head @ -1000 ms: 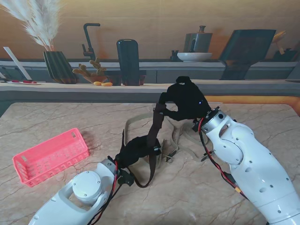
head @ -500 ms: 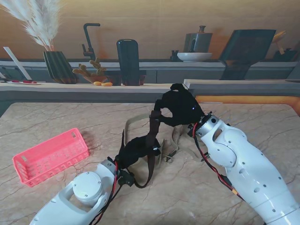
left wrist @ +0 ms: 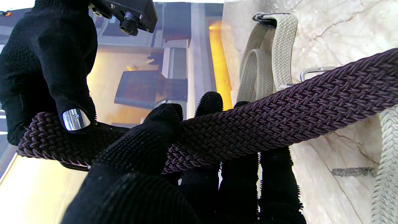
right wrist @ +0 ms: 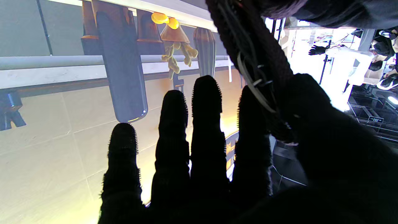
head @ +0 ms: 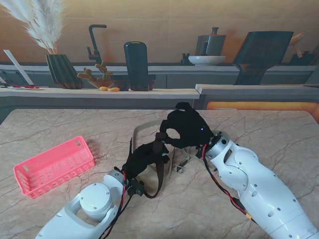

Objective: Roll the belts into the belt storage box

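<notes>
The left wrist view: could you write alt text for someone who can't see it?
A black-gloved left hand grips a dark braided belt that stretches across the picture, while the gloved right hand pinches the belt's end near a small silver tip. Behind them a beige woven belt lies looped on a marble table.

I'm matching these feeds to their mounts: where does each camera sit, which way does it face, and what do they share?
Stand view: above the shoulders, looking down at the table; shows both arms, the left hand and right hand on the dark belt, plus the pink box.
Left wrist view: looks along the fingers at the dark belt and beige belt.
Right wrist view: looks along the fingers toward the backdrop.
Shared: all three show the dark belt.
</notes>
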You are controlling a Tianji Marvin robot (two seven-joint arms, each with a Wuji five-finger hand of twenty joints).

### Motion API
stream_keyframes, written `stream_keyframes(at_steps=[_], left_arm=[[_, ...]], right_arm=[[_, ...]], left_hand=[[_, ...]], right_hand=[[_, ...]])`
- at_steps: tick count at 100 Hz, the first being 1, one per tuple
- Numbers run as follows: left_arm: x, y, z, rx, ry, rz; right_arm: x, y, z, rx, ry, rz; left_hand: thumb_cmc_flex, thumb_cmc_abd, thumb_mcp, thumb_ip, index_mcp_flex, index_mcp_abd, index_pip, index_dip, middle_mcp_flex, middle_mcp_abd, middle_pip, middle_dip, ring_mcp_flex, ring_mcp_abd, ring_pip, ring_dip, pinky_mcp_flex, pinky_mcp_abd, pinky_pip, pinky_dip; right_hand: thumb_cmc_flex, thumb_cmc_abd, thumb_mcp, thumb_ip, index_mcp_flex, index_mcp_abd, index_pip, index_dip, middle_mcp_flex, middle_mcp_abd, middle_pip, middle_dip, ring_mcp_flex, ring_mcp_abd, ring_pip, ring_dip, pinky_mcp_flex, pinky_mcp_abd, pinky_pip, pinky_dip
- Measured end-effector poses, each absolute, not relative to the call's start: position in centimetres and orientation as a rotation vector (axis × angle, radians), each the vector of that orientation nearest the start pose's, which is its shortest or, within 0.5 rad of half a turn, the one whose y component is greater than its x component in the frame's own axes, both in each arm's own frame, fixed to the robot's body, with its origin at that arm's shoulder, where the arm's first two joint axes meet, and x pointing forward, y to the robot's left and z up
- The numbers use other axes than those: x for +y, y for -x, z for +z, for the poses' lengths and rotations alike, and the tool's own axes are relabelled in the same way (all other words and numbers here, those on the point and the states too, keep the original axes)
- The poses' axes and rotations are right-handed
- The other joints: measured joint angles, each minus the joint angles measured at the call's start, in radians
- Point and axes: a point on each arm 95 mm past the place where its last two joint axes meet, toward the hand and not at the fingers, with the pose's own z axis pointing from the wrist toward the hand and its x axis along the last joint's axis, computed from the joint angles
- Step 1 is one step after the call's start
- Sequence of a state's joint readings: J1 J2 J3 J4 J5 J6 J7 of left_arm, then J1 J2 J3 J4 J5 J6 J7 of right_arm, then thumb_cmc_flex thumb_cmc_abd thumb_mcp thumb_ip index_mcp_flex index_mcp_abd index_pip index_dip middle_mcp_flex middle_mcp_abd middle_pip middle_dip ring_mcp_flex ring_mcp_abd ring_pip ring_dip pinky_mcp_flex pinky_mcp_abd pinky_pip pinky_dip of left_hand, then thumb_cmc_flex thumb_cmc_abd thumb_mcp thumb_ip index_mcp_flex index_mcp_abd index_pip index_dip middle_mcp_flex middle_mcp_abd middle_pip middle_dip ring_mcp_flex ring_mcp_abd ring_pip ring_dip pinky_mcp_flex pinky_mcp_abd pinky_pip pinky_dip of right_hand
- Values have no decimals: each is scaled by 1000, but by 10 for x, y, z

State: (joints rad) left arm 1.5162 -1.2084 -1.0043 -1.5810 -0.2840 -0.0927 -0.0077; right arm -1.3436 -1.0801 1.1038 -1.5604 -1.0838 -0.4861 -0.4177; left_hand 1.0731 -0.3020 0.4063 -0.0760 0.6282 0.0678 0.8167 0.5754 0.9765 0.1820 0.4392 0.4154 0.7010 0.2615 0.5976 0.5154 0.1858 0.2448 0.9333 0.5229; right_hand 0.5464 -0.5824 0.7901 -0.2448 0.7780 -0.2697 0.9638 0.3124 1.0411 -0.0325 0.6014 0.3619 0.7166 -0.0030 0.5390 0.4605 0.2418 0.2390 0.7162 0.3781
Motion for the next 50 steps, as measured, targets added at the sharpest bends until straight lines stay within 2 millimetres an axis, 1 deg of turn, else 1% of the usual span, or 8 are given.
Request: stream_keyframes(at_steps=[13, 17, 21, 28, 34, 41, 46, 50], left_arm=[[-109, -379, -334, 760, 2430, -2376], [-109, -379, -334, 761, 2428, -2378], [-109, -379, -334, 763, 2427, -2381], [-108, -379, -334, 766, 2429, -2389], [-108, -379, -334, 774, 2432, -2409], [-107, -378, -336, 810, 2427, -2435], [-105, -378, -337, 830, 2418, -2446], [-104, -378, -338, 833, 2414, -2448]], right_arm=[[59, -418, -235, 1434, -460, 2087], [59, -417, -236, 1437, -463, 2091], [60, -417, -237, 1441, -468, 2095], [61, -416, -239, 1448, -472, 2101], [61, -415, -240, 1454, -470, 2098], [61, -415, -241, 1458, -471, 2095], [60, -415, -243, 1461, -478, 2093], [60, -415, -244, 1466, -486, 2092]], left_hand=[[-17, 0, 3, 0, 0, 9, 0, 0, 0, -5, 0, 0, 0, 0, 1, 0, 0, 0, 1, 0], [-28, -20, 26, 1, 11, 9, 0, 0, 0, -6, 0, 6, 0, 0, 1, 0, 0, 0, 1, 0], [-64, -22, 54, 2, 1, 10, -5, -3, -1, -6, 0, 6, 0, 0, 1, 0, 0, 0, 1, 0], [-153, -89, 117, 4, -18, 31, -39, -6, -39, -8, 0, -10, 0, 0, -3, 0, 0, 1, 1, 0], [-297, -94, 162, 4, -30, 73, -110, 0, -83, -9, -20, -27, -11, 0, -31, 0, 0, 2, -11, 0], [-438, -145, 197, 4, -63, 111, -171, 0, -120, -10, -34, -35, -28, -6, -63, 0, -13, 4, -38, 0], [-509, -187, 212, 4, -74, 120, -191, 0, -119, -11, -40, -36, -28, -10, -75, 0, -19, 8, -51, 0], [-557, -198, 229, 4, -85, 121, -204, 0, -140, -12, -48, -37, -29, -10, -87, 0, -22, 13, -64, 0]], right_hand=[[0, 0, 0, 0, 0, 9, 0, 0, 0, 0, 0, 0, 0, 0, 0, 0, 0, 0, 0, 0], [0, 0, 0, 0, 0, 13, 0, 0, 0, 0, 0, 0, 0, 0, 0, 0, 0, 0, 0, 0], [0, 0, 0, 0, 0, 18, 0, 0, 0, 0, 0, 0, 0, 0, 0, 0, 0, 0, 0, 0], [0, 0, 0, 0, -1, 24, 0, 0, 0, 0, 0, 0, 0, 0, 0, 0, 0, 0, 0, 0], [0, 0, 0, 0, -2, 30, 0, 0, 0, 0, 0, 0, 0, 0, 0, 0, 0, 0, 0, 0], [0, 0, 0, 0, -2, 30, 0, 0, 0, 0, 0, 0, 0, 0, 0, 0, 0, 0, 0, 0], [0, 0, 0, 0, -10, 30, 0, -1, 0, 0, 0, 0, 0, 0, 0, 0, 0, 0, 0, 0], [0, 0, 0, 0, -16, 30, 0, -2, 0, 0, 0, 0, 0, 0, 0, 0, 0, 0, 0, 0]])
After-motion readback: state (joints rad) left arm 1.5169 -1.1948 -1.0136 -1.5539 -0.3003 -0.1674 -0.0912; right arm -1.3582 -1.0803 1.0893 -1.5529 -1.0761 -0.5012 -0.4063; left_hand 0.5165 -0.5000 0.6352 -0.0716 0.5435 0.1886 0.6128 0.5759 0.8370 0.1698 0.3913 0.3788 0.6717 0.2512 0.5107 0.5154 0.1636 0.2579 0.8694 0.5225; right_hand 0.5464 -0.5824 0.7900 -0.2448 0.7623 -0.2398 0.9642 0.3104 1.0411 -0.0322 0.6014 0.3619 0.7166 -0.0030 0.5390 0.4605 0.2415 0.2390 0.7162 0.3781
